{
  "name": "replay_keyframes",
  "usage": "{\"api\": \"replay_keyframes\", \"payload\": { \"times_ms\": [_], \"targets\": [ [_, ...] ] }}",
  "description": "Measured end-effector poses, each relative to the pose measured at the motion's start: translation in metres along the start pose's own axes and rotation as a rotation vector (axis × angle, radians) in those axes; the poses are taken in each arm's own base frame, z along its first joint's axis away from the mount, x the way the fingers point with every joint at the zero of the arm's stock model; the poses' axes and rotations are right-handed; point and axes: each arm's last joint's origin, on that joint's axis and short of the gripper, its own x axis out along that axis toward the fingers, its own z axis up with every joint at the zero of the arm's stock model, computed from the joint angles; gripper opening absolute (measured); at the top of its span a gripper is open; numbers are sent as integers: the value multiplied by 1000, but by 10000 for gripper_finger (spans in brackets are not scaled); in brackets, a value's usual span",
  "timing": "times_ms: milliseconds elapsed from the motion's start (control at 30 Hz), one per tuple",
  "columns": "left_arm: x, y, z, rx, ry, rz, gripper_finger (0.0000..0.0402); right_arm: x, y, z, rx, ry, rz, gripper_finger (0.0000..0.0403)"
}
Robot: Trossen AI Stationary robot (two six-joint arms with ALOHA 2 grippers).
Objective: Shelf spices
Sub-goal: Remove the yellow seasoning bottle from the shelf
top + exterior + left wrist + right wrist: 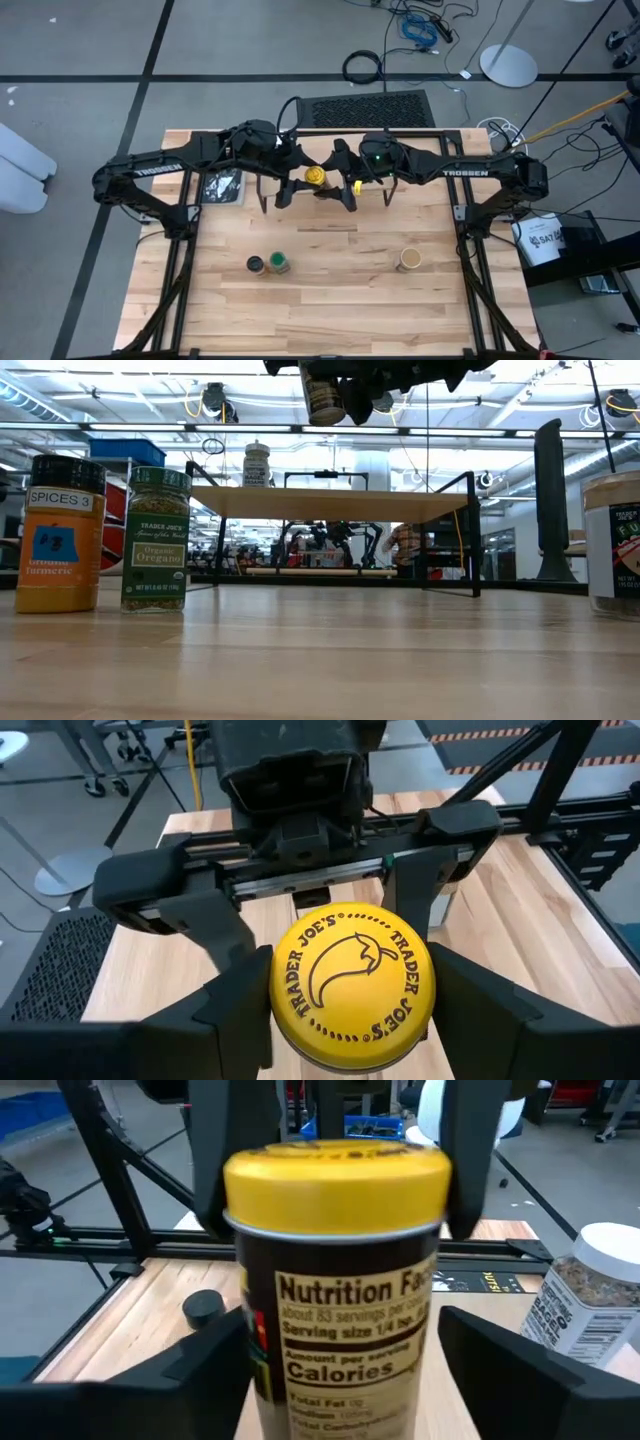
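Note:
A yellow-lidded spice jar (315, 177) hangs upright above the shelf (330, 503), a wood plank on black rod legs at the table's far middle. My left gripper (350, 1010) comes from the table's left and is shut on the jar. My right gripper (340, 1370) faces it from the right, its fingers on either side of the jar's body (340, 1330), below the lid. A white-lidded jar (257, 464) stands on the shelf top. Orange (256, 264), green-lidded (278, 263) and tan-lidded (409, 259) jars stand on the table, nearer the front. My left gripper pinches the rim of the jar's yellow lid (290, 990) between its two fingers (230, 1010), one on each side. They come from the table's left, slanting a little downward. The jar hangs upright, clear of the shelf. My right gripper's fingers (500, 1360) lie right against the body's sides; whether they touch, I cannot tell.
A flat black packet (222, 186) lies at the table's far left, beside the shelf. In the low view the orange jar (60, 532) and the oregano jar (156, 538) stand close together at the left. The table's middle is bare wood (330, 250).

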Motion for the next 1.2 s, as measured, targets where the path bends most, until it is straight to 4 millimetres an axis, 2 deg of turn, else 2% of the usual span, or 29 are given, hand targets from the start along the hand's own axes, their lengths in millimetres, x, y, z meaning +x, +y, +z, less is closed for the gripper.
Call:
{"api": "replay_keyframes", "payload": {
  "times_ms": [367,767,967,1200],
  "targets": [
    [0,0,0,0,2,6,235,1,2,0,-25,-2,14,202],
    [0,0,0,-10,2,18,238,1,2,0,-27,-2,18,209],
    [-3,-1,5,-13,-45,36,292,1,2,0,-13,3,22,206],
    [-16,-3,13,-1,-103,66,352,-1,3,-1,13,21,24,207]
  ]
}}
